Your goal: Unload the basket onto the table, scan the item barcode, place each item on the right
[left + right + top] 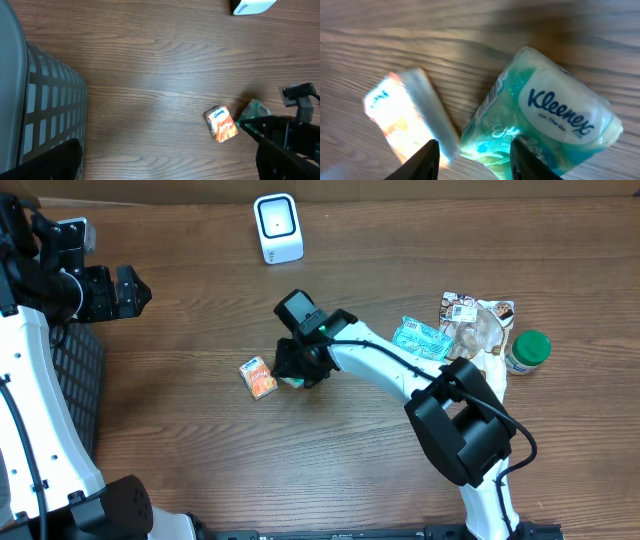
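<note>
Kleenex pack (540,120): we judge it light, squashy, slick-wrapped, best pinched gently across its width. Right fingers (427,159) straddle one end; left fingers (135,282) are spread, empty.

Orange packet (259,377) just beside Kleenex pack (545,115), bare table (250,310) toward scanner (277,227)

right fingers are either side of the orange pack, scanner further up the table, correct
Not quite: the right fingers straddle the green Kleenex pack, not the orange pack, which lies just beside it; the right wrist view shows this. The scanner is further up the table.
</note>
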Motion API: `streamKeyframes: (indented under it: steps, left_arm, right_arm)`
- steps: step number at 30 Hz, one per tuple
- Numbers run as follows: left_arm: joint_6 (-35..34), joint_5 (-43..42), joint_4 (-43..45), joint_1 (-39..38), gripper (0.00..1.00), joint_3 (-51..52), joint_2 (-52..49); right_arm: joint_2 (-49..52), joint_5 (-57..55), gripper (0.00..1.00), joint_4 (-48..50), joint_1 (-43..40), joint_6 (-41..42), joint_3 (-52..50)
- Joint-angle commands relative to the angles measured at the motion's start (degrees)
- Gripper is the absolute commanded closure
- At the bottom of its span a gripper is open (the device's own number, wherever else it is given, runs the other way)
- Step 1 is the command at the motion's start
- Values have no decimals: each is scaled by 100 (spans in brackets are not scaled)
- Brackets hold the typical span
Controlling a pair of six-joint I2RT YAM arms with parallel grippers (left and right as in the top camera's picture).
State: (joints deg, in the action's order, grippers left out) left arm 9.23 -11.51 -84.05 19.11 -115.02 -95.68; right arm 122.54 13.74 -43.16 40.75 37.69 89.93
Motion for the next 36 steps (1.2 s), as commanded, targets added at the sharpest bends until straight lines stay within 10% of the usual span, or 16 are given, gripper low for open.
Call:
streamKeyframes:
  steps: [1,13,17,22,36]
  left_arm:
    - [103,-7,9,-70,1,-57,11]
    - [105,-7,9,-76,0,-57,11]
    - [105,-4,9,-76,0,-57,11]
    - [105,-4,9,-76,0,-57,11]
    - [105,-7,9,-76,0,-57,11]
  right_arm:
    - [-17,-63,56,-337,-238,-909,216]
    - [-17,103,48,-1803,-1126,-4087,1161]
    - [-17,380,49,-2236,-1401,-4072,1639]
    - [4,1084,72,-1958,-1434,-3220,1668]
    - [98,796,66,-1032,-428,-2247,811]
